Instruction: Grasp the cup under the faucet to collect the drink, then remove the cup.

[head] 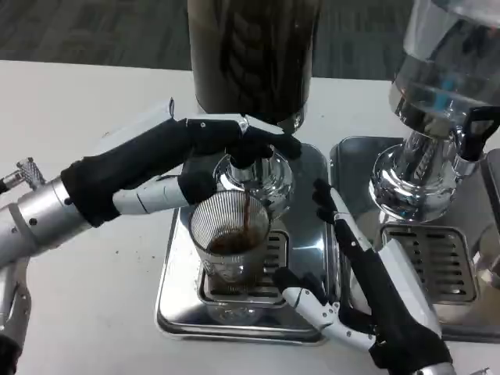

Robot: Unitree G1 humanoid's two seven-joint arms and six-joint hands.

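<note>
A clear ribbed cup (230, 234) stands on the drip tray's grille (273, 254) under the faucet (251, 176). A thin brown stream runs into it, and brown drink covers its bottom. My left hand (211, 148) reaches in from the left, with its fingers laid over the black faucet lever (269, 143) and the thumb below, near the cup's rim. My right hand (355, 281) lies just right of the cup with its fingers spread. Its thumb is close to the cup's base, and I see no grip on the cup.
The dark drink tank (254, 55) rises above the faucet. A second dispenser (437, 101) with its own steel tray (430, 266) stands to the right, close to my right forearm. White table (78, 94) spreads to the left.
</note>
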